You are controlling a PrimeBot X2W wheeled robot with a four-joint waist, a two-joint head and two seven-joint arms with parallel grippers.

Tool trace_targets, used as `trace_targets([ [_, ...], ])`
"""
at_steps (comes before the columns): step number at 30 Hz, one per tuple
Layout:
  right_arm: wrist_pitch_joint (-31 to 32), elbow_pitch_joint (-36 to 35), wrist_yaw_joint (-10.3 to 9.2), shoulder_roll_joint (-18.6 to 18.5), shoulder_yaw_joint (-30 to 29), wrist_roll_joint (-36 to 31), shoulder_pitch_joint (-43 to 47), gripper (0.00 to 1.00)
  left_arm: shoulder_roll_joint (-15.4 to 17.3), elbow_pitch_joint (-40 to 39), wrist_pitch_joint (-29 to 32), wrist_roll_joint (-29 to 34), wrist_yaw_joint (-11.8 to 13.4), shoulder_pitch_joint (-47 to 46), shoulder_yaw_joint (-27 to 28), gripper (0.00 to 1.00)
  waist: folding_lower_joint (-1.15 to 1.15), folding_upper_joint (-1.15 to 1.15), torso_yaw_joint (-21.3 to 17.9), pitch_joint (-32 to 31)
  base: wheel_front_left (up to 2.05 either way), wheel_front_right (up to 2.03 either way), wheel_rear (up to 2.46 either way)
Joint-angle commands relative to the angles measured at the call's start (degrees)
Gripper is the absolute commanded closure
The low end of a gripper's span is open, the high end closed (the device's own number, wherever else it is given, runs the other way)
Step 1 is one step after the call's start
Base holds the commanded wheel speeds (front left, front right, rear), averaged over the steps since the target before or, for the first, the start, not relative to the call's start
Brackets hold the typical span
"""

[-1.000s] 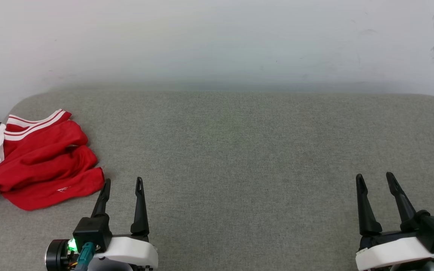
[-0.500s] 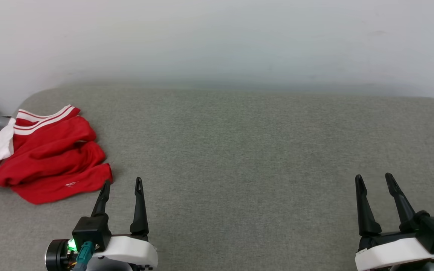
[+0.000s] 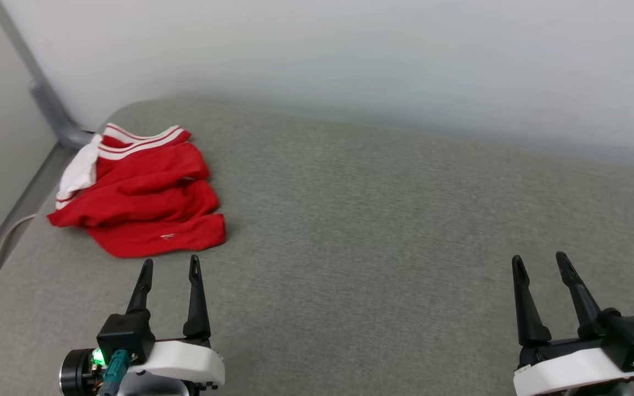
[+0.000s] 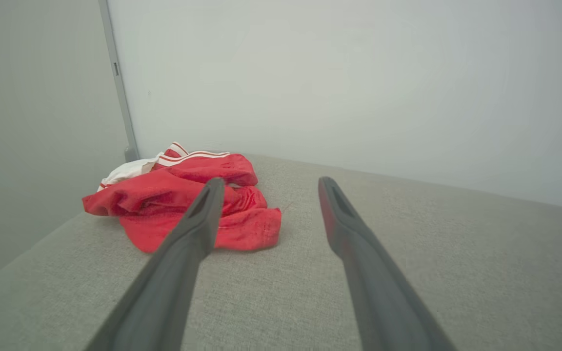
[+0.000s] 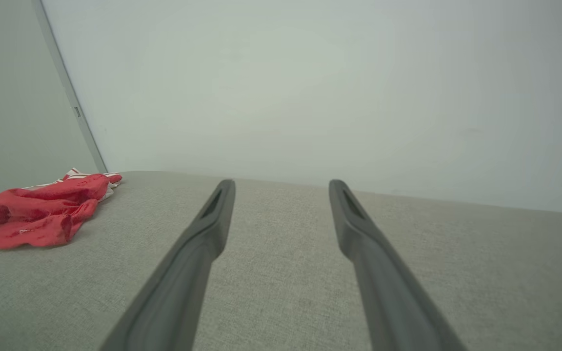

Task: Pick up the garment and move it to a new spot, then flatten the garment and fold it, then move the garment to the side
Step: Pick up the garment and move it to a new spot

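Note:
The garment lies crumpled in a heap at the far left corner of the grey cushion, red with a white sleeve and striped trim at its back edge; its lettering and number are hidden in the folds. My left gripper hovers open just in front of the heap's near edge, with nothing between its fingers. In the left wrist view the garment sits ahead and left of the left gripper. My right gripper is open at the lower right, far from the garment, and holds nothing.
A pale wall rises behind the cushion. A grey metal post runs down the left corner, with a gap and a pale cable beside the cushion's left edge.
The head camera has turned left, so the garment now sits farther right and higher in the picture. Both grippers keep the same open pose.

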Motion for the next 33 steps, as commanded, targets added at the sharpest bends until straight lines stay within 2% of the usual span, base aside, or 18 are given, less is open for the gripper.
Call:
trace_targets([
  [1, -0.1, -0.3, -0.04, 0.1, 0.1, -0.2, 0.5, 0.00, 0.1, 0.1, -0.2, 0.0, 0.0, 0.4, 0.3, 0.00, 0.00, 0.00, 2.4, 0.0, 0.00, 0.00, 0.00],
  [10, -0.1, -0.4, -0.04, 0.1, 0.7, 0.0, 0.7, 0.00, 0.1, 0.4, -0.2, -0.8, -0.3, 0.7, 1.8, 0.00, 0.00, 0.00, 8.4, -0.2, 0.00, 0.00, 0.00],
  [19, -0.1, -0.2, -0.04, 0.1, 0.9, 0.1, 0.8, 0.00, 0.1, 0.7, -0.2, -1.1, -0.3, 1.1, 2.4, 0.00, 0.00, 0.00, 12.6, -0.4, 0.00, 0.00, 0.00],
  [27, -0.1, 0.1, -0.04, 0.1, 1.2, 0.2, 0.8, 0.00, 0.1, 1.0, -0.2, -1.2, -0.4, 1.2, 2.7, 0.00, 0.00, 0.00, 14.1, -0.4, 0.00, 0.00, 0.00],
  [33, -0.1, -0.1, -0.04, 0.1, 1.4, -0.6, -0.2, 0.00, 0.1, 1.1, -0.2, -1.5, -1.1, -0.6, 3.4, 0.00, 0.00, 0.00, 13.4, 0.6, 0.00, 0.00, 0.00],
])
